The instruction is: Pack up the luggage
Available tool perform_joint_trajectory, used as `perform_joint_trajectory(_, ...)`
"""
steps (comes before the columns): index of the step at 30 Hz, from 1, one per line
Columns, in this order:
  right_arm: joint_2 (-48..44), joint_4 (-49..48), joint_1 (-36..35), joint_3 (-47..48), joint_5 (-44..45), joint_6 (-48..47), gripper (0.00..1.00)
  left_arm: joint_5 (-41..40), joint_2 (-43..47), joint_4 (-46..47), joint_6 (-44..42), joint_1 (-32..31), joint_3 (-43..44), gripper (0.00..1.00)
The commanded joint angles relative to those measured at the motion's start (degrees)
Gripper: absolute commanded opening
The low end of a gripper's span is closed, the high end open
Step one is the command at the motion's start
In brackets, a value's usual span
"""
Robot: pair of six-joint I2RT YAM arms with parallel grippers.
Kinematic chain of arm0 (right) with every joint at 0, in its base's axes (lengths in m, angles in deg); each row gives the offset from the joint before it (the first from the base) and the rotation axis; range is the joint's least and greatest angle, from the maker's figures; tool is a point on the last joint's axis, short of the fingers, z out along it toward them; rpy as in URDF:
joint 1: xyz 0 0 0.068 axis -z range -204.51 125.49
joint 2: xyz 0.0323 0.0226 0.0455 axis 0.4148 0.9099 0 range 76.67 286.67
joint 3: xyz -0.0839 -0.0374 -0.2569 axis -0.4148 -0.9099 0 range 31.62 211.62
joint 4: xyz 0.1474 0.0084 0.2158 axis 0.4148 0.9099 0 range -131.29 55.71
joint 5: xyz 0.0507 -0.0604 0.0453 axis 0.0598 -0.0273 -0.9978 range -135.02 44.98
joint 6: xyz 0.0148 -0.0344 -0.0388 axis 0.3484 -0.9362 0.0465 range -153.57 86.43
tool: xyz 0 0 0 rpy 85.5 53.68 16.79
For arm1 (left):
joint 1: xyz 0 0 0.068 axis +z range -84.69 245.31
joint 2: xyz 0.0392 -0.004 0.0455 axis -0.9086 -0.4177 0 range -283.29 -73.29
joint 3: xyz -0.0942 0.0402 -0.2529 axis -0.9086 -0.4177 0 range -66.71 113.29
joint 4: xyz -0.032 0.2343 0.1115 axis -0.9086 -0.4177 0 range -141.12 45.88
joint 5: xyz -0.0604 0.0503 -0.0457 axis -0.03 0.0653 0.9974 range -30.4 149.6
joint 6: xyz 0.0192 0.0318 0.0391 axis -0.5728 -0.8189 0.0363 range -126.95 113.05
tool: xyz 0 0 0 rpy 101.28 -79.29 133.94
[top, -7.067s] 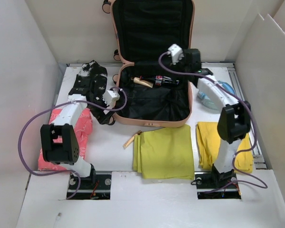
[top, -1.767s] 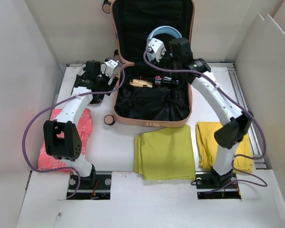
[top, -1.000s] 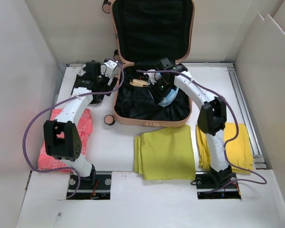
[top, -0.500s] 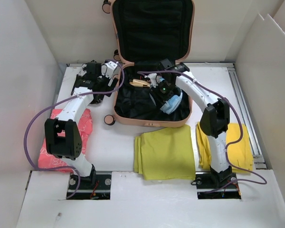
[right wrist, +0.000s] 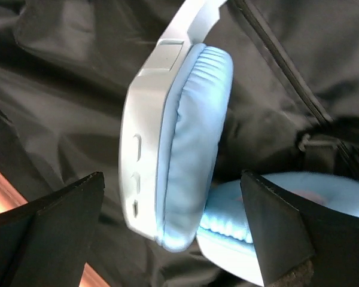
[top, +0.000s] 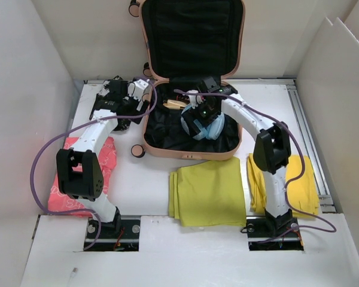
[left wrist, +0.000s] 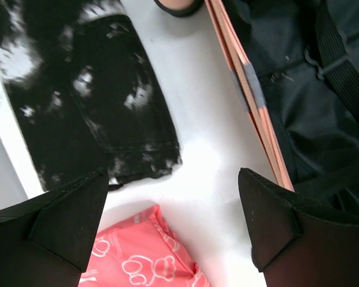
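Luggage: back-middle of the table, lid propped up so stuff drops in.
Right gripper: fingers spread, not gripping; headphones lie on the lining below.
Left gripper: fingers wide apart, empty, over a black garment, probably next.

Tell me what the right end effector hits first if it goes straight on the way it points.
Probably the white headphones with light blue ear cushions, lying in the peach-pink hard-shell suitcase, right ahead of the open right end effector; remaining depth is unclear.
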Motion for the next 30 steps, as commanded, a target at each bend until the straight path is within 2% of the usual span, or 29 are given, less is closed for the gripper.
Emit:
perform_joint_trajectory(1, -6.58, -3.25, 2.18, -2.65, 2.97, 0.66, 1.0, 2.49, 2.33, -4.76, 0.42, 0.03, 1.3, 0.86)
perform_joint_trajectory(5, -16.31, -8.24, 4.55, -9.84, 3.5, 2.32, 1.0, 1.7, 2.85, -5.3, 0.42, 0.03, -1.24, 0.86)
perform_joint_trajectory(9, -24.93, -13.61, 9.29, -16.43, 3.5, 6.88, 0.99, 1.08, 3.99, -4.51, 4.37, 0.03, -2.3, 0.86)
perform_joint_trajectory(10, -26.44, -14.14, 10.35, -17.59, 4.37, 7.95, 0.99, 3.08, 4.0, -4.51, 4.98, 0.03, -1.6, 0.86)
perform_joint_trajectory(14, -32.59, -12.92, 15.62, -23.3, 14.62, 11.99, 1.0, 4.25, 4.0, -4.51, 6.31, -1.9, -0.02, 0.84)
perform_joint_trajectory(18, -41.11, -16.76, 24.14, -37.95, 19.57, 17.09, 1.0, 2.58, 4.0, -4.51, 7.62, -2.52, 0.51, 0.84)
perform_joint_trajectory(20, -45.5, -18.88, 31.95, -47.51, 18.01, 20.43, 1.0, 1.53, 4.0, -3.98, 8.58, -3.05, 0.51, 0.84)
perform_joint_trajectory(22, -47.36, -20.38, 38.27, -51.95, 15.99, 22.71, 1.0, 1.52, 4.0, -3.98, 9.3, -3.05, -0.1, 0.84)
perform_joint_trajectory(24, -49.65, -20.38, 40.94, -56.44, 15.98, 27.62, 1.0, 1.52, 4.52, -3.46, 9.3, -3.05, -1.24, 0.84)
perform_joint_trajectory(28, -57.37, -12.85, 42.35, -59.96, 31.13, 43.43, 1.0, 1.52, 4.52, -3.45, 9.82, -3.05, -1.77, 0.84)
perform_joint_trajectory(29, -59.65, -11.96, 42.35, -60.75, 32.84, 46.34, 1.0, 1.52, 4.52, -3.98, 9.82, -3.05, -1.77, 0.84)
perform_joint_trajectory(30, -64.02, -10.73, 42.35, -62.58, 34.59, 53.33, 1.0, 1.52, 4.52, -3.98, 9.82, -3.05, -1.77, 0.84)
